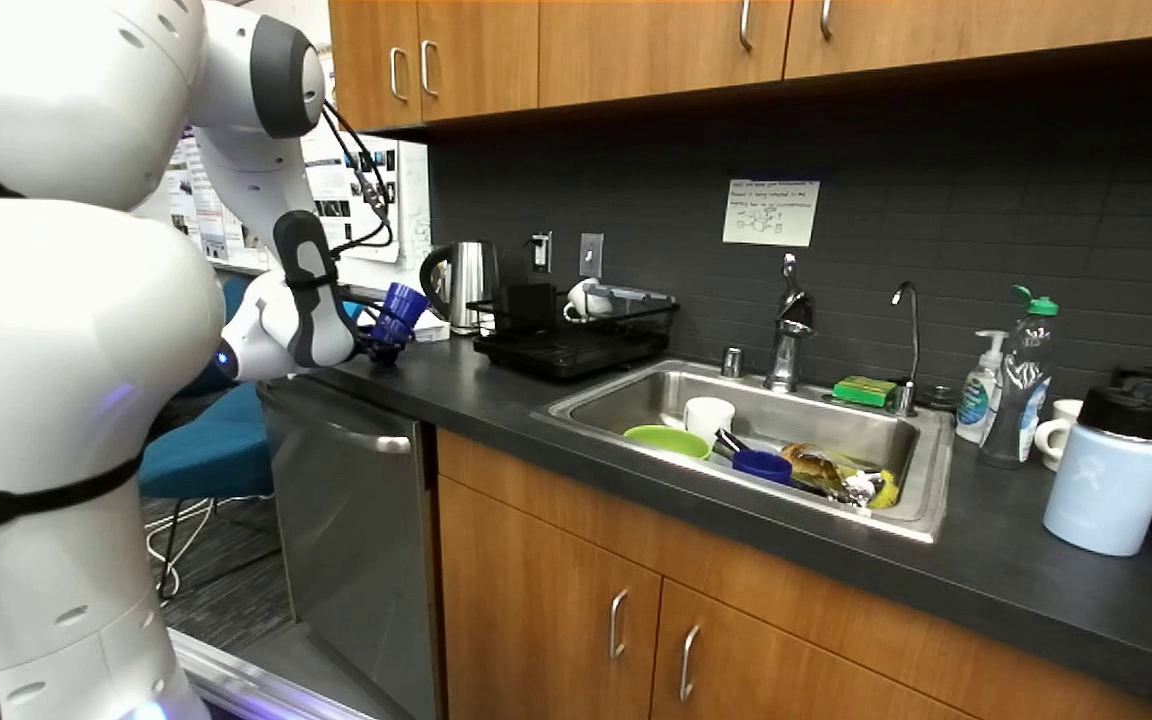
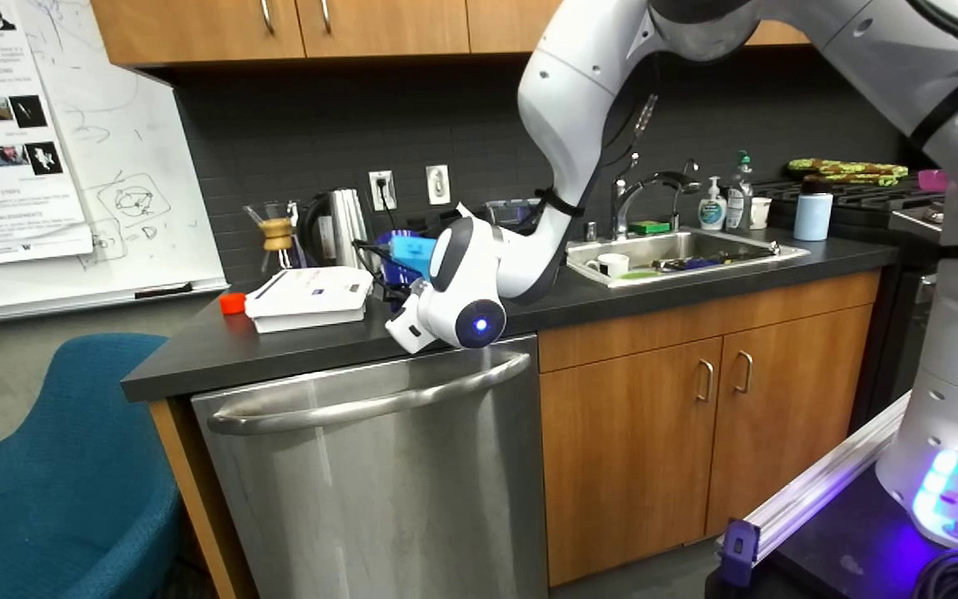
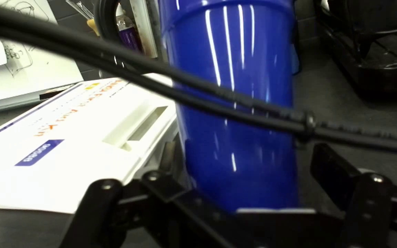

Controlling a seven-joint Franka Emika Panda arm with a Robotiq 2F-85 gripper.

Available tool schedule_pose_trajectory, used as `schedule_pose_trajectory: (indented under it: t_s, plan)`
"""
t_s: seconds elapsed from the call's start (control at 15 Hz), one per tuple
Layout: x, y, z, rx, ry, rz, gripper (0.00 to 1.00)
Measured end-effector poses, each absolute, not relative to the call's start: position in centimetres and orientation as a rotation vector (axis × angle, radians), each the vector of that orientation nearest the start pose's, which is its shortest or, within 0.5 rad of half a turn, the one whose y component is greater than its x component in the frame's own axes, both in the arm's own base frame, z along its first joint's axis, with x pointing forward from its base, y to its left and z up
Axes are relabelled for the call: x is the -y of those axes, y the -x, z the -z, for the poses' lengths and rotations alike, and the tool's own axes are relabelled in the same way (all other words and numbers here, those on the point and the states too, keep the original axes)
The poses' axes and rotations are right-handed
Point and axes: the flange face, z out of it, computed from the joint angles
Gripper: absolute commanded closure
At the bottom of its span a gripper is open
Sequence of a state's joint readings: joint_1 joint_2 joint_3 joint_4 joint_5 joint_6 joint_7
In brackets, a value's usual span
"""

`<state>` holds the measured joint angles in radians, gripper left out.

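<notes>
On the counter (image 2: 209, 345), a rack (image 1: 546, 360) sits by the back edge, a kit (image 2: 310, 287) toward the free end edge, a kettle (image 2: 352, 223) at the back edge too. The blue cup (image 3: 236, 144) tilts between kit and rack — the fingers (image 3: 333, 175) spread wide around it, a gap showing on one side.

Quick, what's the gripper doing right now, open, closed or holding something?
Gripper: open; in the wrist view the blue cup shows between its spread jaws, with a gap beside it.
</notes>
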<state>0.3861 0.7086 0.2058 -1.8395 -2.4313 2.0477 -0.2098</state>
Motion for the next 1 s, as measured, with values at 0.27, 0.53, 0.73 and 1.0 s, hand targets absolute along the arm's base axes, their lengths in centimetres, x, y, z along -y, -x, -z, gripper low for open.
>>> schedule_pose_trajectory:
  t_s: [0.27,0.53,0.73,1.0]
  plan:
    - [-33.0,-57.0,-16.7,-1.622,-0.285,-0.16,0.0]
    - [-33.4,-57.3,-17.3,-1.613,-0.29,-0.17,0.0]
    - [-33.7,-57.8,-17.9,-1.6,-0.302,-0.178,0.0]
    - [-33.7,-58.2,-18.4,-1.591,-0.316,-0.178,0.0]
